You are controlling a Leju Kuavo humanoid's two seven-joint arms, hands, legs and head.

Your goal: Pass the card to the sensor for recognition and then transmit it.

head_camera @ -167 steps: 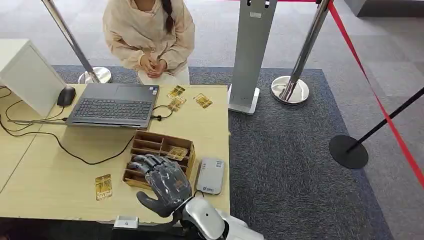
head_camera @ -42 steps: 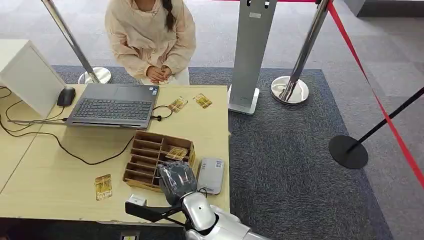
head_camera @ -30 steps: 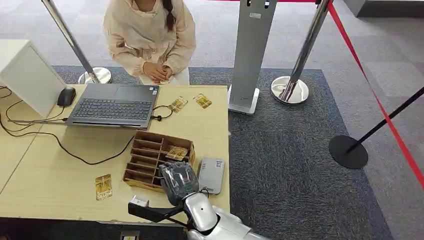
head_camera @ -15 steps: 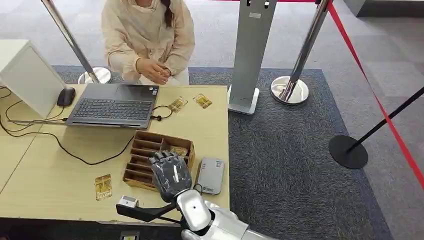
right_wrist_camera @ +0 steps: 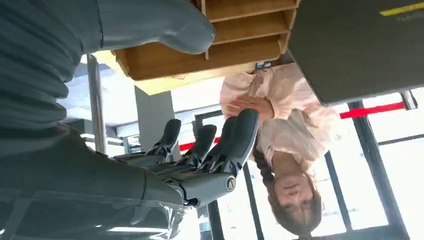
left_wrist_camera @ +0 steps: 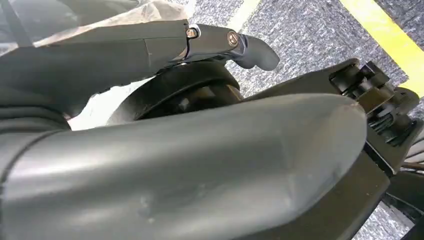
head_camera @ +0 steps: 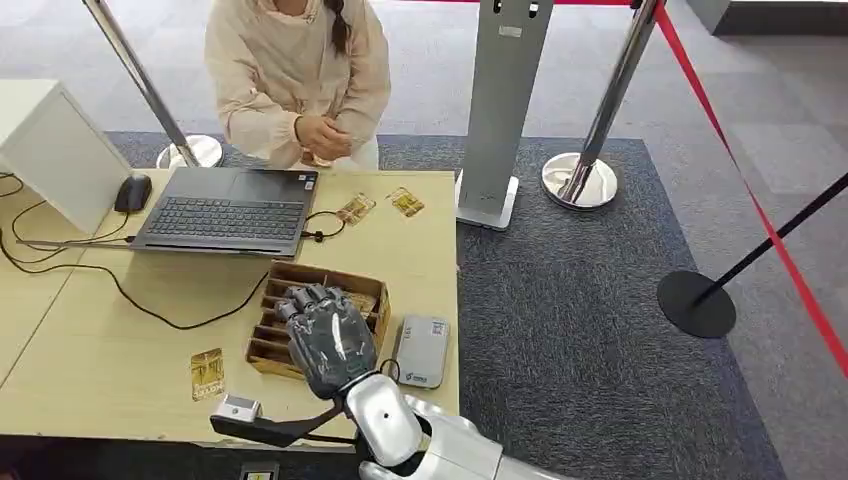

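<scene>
Cards lie loose on the table (head_camera: 90, 330): one card (head_camera: 207, 373) near the front edge, two more past the laptop (head_camera: 225, 208); another seems to sit in the wooden organizer (head_camera: 262, 345), half hidden; the right hand (head_camera: 325, 335) hovers over that box, fingers apart, holding nothing; judged step: the pick-up; next, a pinch, then across to the sensor (head_camera: 422, 351) just beside; the box's dividers crowd the fingers; a person (head_camera: 297, 70) waits opposite; the left hand rests open and empty.
</scene>
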